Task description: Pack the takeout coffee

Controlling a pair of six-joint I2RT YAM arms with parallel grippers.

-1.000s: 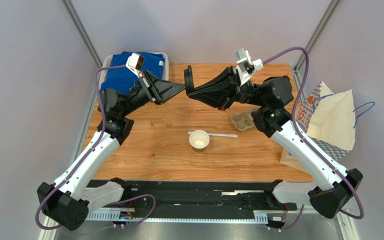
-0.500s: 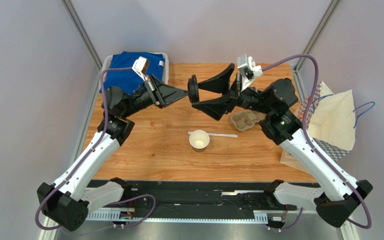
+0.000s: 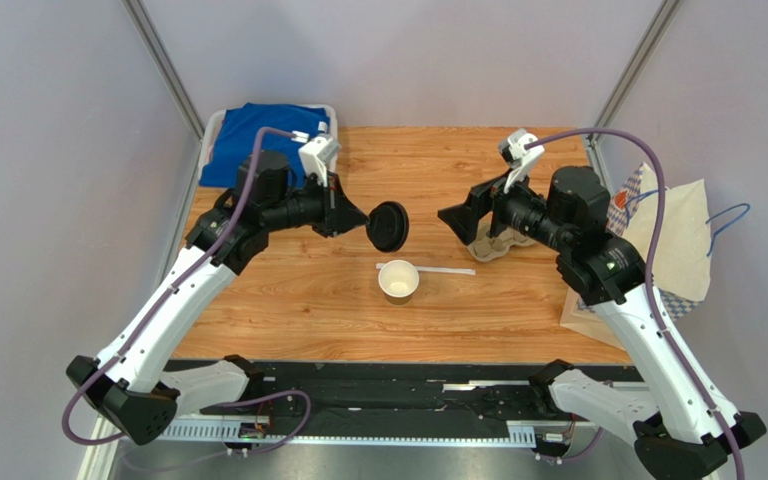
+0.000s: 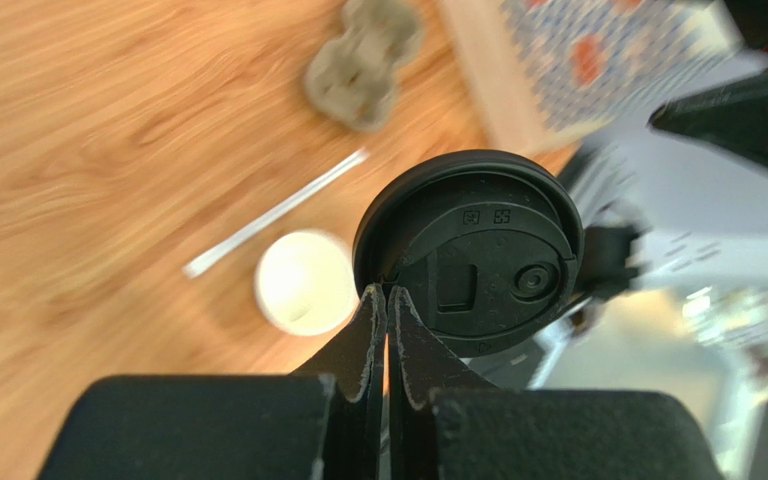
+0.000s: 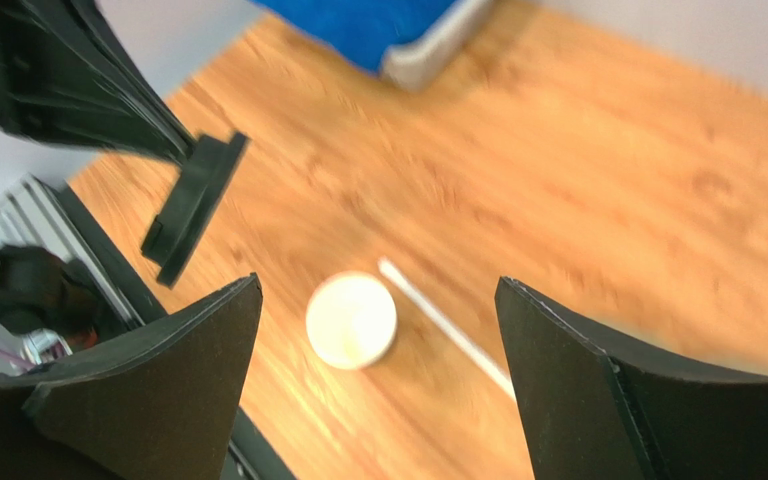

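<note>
The takeout coffee cup (image 3: 398,281) stands upright and uncovered on the wooden table, tan outside and white inside; it also shows as the cup (image 4: 305,282) and the cup (image 5: 351,320). Its round black lid (image 3: 390,226) hangs on edge above the table, just behind and left of the cup. My left gripper (image 3: 364,214) is shut on the rim of the lid (image 4: 478,250), fingertips pinched together in the left wrist view (image 4: 386,292). My right gripper (image 3: 451,220) hovers to the right, open and empty (image 5: 378,283), with the cup below between its fingers. The lid (image 5: 193,205) appears edge-on there.
A thin white wrapped straw (image 3: 440,270) lies just behind the cup. A brown pulp carrier (image 3: 488,245) sits under the right gripper. A paper bag (image 3: 663,240) stands off the table's right edge. A bin with blue cloth (image 3: 258,135) is at the back left.
The right gripper opened, let go of the lid and drew back to the right. The left gripper kept the lid and carried it nearer, toward the cup.
</note>
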